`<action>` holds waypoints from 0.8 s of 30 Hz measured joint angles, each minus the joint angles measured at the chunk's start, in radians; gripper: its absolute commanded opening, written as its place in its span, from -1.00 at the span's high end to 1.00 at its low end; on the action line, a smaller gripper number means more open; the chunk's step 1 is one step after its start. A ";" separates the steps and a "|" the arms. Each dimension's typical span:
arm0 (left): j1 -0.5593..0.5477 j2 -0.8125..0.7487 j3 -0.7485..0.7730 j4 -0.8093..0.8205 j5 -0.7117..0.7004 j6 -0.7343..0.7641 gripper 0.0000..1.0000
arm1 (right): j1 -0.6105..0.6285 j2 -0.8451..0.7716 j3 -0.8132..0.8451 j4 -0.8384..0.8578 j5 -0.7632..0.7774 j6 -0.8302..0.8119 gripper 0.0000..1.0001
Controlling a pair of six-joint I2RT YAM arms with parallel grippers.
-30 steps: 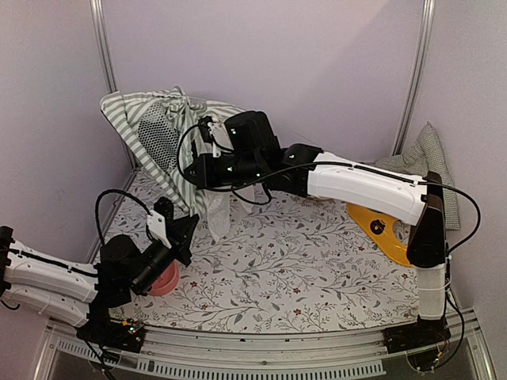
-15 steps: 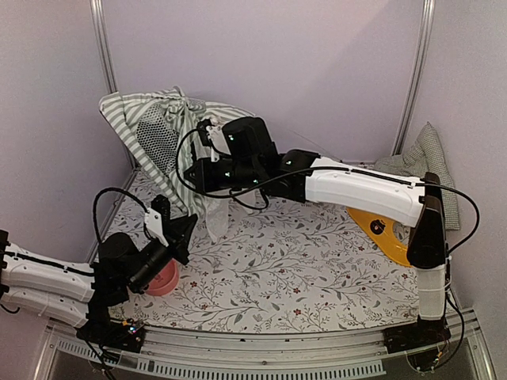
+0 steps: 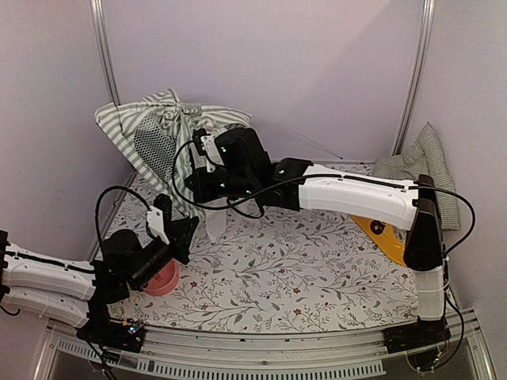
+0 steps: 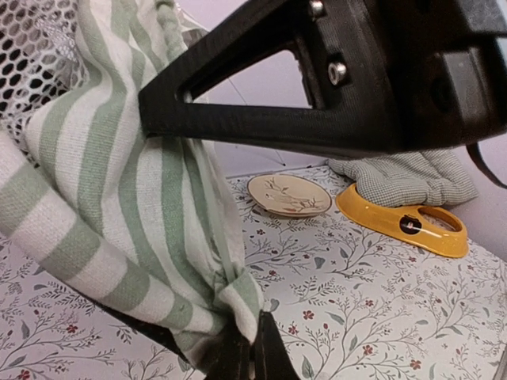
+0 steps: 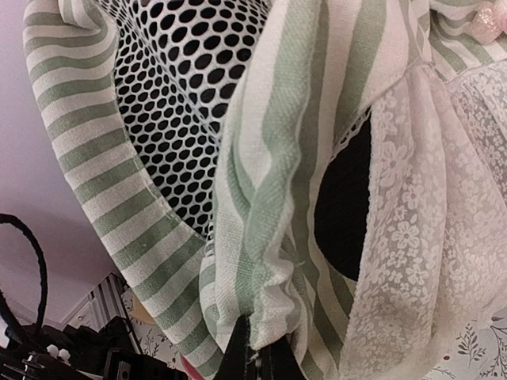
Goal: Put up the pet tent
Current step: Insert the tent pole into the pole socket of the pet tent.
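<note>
Tent (image 3: 119, 123) slumps in the back-left corner — left gripper (image 4: 252, 358) pinched tight on a striped fold, right gripper (image 5: 255, 355) clamped narrow on another

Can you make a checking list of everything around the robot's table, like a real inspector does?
Surface: floral cloth, lying flat.
Job's things: pet tent, crumpled in the far-left corner.
Clutter: pink bowl, yellow plastic piece, small plate, checked cushion.
Claws: left claw and right claw each shut on tent fabric.
Cables: black cables loop off both arms.
Surroundings: pale walls, metal posts.
</note>
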 measured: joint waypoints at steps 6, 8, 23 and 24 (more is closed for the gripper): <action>0.016 0.024 0.000 -0.008 0.023 -0.040 1.00 | 0.002 0.010 -0.019 0.008 0.022 -0.019 1.00; 0.026 0.032 0.000 -0.010 0.035 -0.058 0.99 | 0.002 0.011 -0.032 0.019 0.030 -0.021 1.00; 0.058 0.084 -0.006 0.096 0.070 -0.206 0.48 | 0.006 0.057 -0.229 -0.069 0.112 -0.077 1.00; 0.058 0.085 -0.006 0.097 0.070 -0.211 0.47 | 0.006 0.063 -0.239 -0.079 0.115 -0.080 1.00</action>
